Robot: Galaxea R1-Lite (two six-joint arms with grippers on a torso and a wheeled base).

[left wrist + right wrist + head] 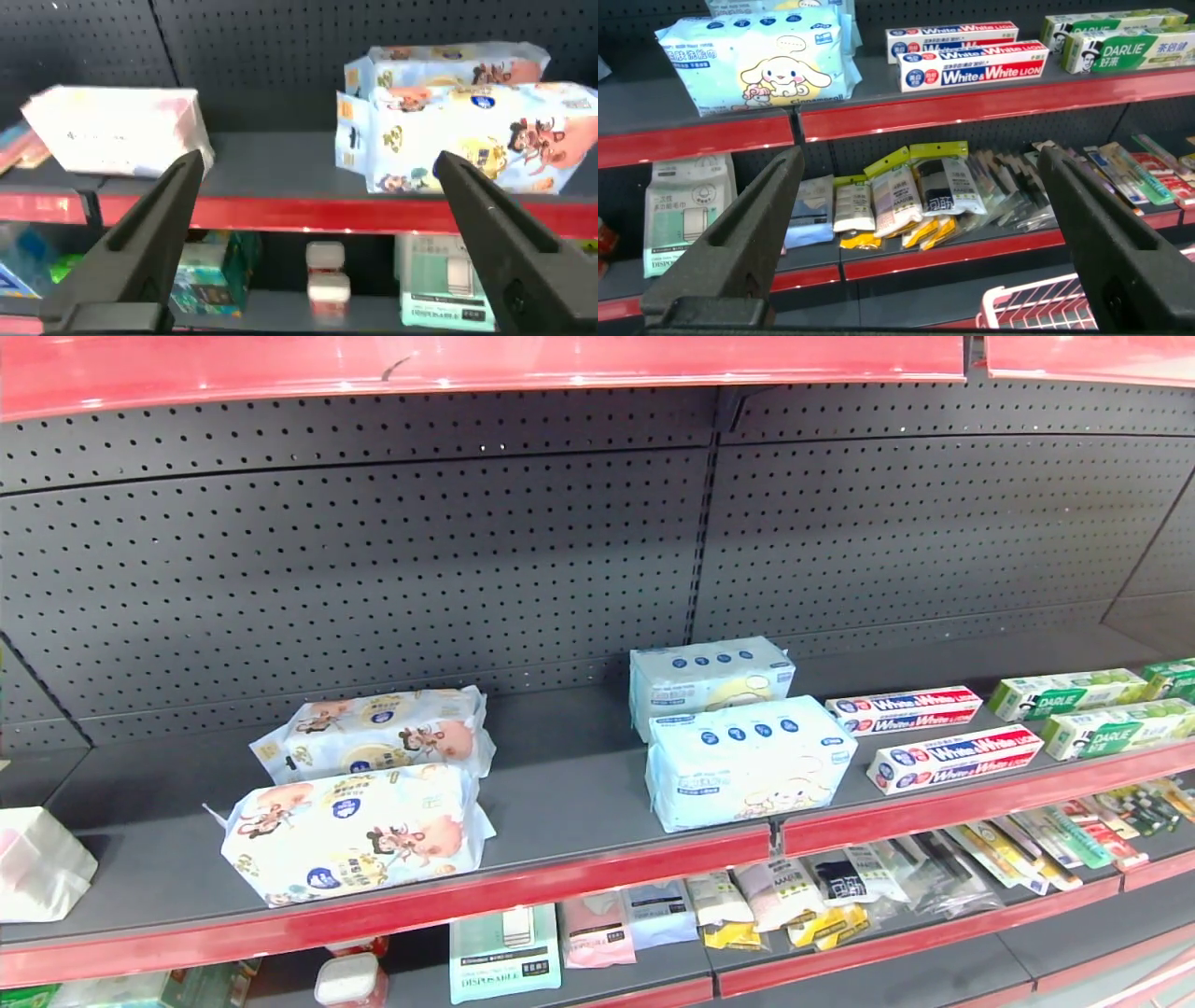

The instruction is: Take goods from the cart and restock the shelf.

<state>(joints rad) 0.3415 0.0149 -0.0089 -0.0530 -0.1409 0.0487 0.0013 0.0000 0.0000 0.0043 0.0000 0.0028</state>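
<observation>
The dark shelf [569, 784] with the red front lip is the board being restocked, and it has bare stretches at its middle and along its back. Below the shelf, near the right arm, a corner of the cart [1036, 303] shows as white wire with a pink rim; I cannot tell what goods it holds. On the shelf's left half lie two cartoon-print soft packs [359, 831], one behind the other. At its middle sit two pale blue packs [747, 761], and on its right half are the red-and-white toothpaste boxes [952, 756]. The left pincer [318, 163] is spread wide and empty, level with the shelf's lip in front of the cartoon-print packs. The right pincer [920, 154] is also spread wide and empty, below the shelf. Nothing has been picked up yet. The risks I see are a soft pack sagging out of a shallow grip, or a spread finger clipping the lip and nudging a front pack off the shelf.
</observation>
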